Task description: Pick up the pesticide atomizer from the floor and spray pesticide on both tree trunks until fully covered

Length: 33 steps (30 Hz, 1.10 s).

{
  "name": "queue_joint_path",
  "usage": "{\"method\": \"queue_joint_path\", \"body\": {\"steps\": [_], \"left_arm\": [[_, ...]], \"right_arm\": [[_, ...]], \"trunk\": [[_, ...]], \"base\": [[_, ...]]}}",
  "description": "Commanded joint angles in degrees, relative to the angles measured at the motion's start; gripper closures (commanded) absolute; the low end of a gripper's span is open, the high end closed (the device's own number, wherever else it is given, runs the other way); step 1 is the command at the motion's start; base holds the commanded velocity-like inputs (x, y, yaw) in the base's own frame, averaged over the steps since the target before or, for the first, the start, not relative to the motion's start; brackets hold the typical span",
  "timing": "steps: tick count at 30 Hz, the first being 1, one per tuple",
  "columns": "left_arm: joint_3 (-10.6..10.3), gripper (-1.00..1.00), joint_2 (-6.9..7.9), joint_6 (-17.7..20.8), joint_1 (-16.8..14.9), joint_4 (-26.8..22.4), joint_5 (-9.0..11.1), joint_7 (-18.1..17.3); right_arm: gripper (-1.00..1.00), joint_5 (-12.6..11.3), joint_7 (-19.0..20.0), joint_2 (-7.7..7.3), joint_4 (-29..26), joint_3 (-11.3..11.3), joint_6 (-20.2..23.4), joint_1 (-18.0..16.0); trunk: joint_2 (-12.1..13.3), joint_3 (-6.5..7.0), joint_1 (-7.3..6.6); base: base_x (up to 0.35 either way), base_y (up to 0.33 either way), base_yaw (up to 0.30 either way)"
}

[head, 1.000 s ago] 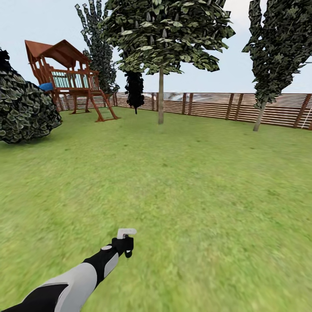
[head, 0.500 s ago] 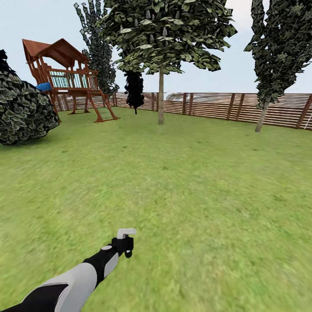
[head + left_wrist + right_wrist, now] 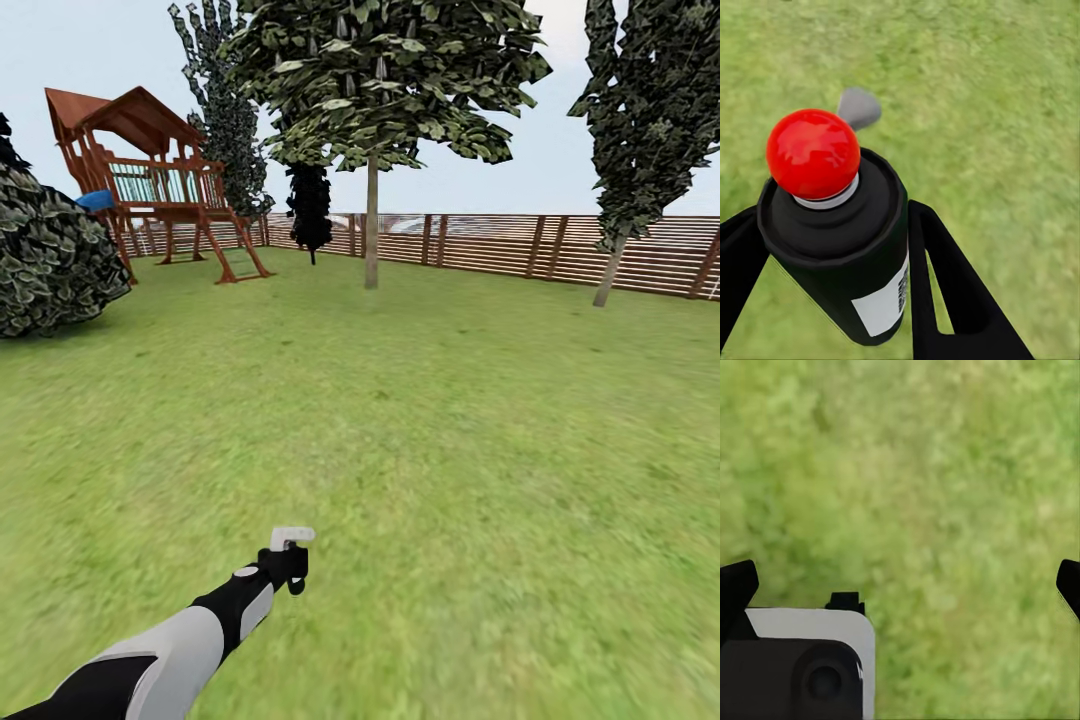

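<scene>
Reaching out low over the lawn (image 3: 450, 420), the left arm (image 3: 190, 640) carries the pesticide atomizer (image 3: 844, 247) in the left gripper (image 3: 285, 570). In the left wrist view the 2 black fingers (image 3: 945, 277) press against either side of the black bottle, whose red tip (image 3: 813, 154) points toward the camera and whose white label faces one finger. In the head view a pale part of the wrist sticks up above the gripper.

Ahead, well apart from the arm, a tree (image 3: 380, 80) with a straight grey-brown trunk (image 3: 371, 225) stands on the grass just in front of the brown slatted fence (image 3: 520, 245). A 2nd leafy tree (image 3: 650, 110) with a slimmer, tilted trunk (image 3: 607, 272) stands farther right by the same fence. The wooden playset (image 3: 150, 180) sits at the far left, beside a dark bush (image 3: 50, 260).

In the right wrist view the right gripper (image 3: 900, 577) hangs over blurred grass, its 2 fingertips (image 3: 736, 585) far apart at opposite edges, spread wide with nothing between them.
</scene>
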Motion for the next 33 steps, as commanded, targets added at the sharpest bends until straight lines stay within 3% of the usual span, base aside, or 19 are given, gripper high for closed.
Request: {"method": "queue_joint_path", "body": {"steps": [1, 33], "left_arm": [[0.5, 1.0, -0.01, -0.2, -0.1, 0.0, -0.4, -0.2], [0.5, 1.0, -0.37, -0.1, 0.0, 0.0, -0.5, -0.2]], "right_arm": [[-1.0, 0.1, -0.2, -0.01, 0.1, 0.2, -0.2, 0.0], [-1.0, 0.2, -0.2, 0.02, 0.1, 0.4, -0.1, 0.0]], "trunk": [[-0.1, -0.09, 0.05], [-0.1, -0.09, 0.05]], "base": [[0.35, 0.0, 0.0], [0.35, 0.0, 0.0]]}}
